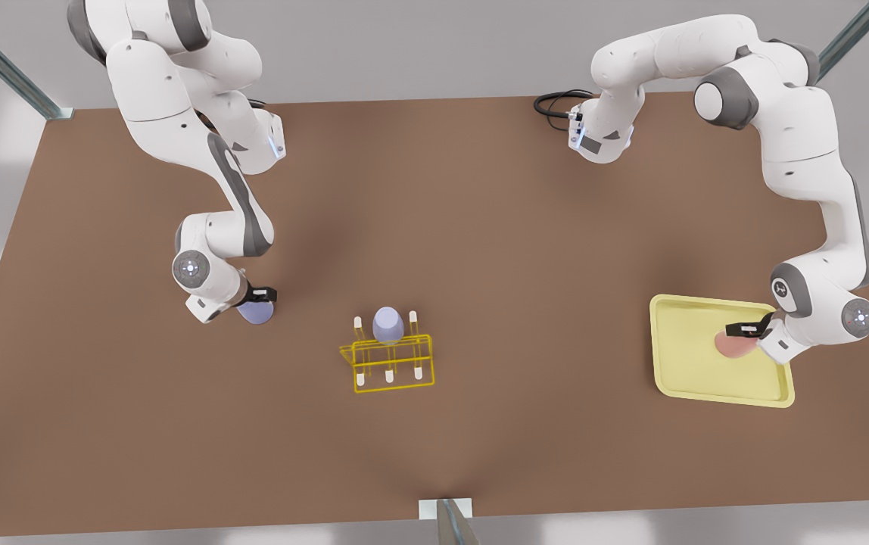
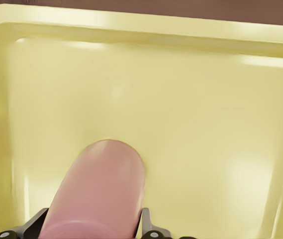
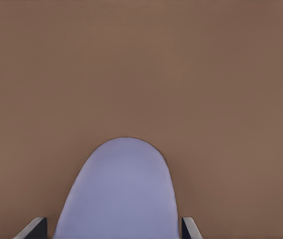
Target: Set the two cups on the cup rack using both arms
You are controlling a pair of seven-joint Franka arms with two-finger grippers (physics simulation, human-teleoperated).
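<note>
Pink cup (image 1: pixel 733 345) clamped in left tool (image 1: pixel 746 330), lavender cup (image 1: pixel 256 311) clamped in right tool (image 1: pixel 259 295)

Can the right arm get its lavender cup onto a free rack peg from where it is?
Probably yes. The right gripper grips the lavender cup, with bare table between it and the cup rack. Another lavender cup covers one peg; the others look free.

Both wrist views cut off each held cup's rim and hand.
</note>
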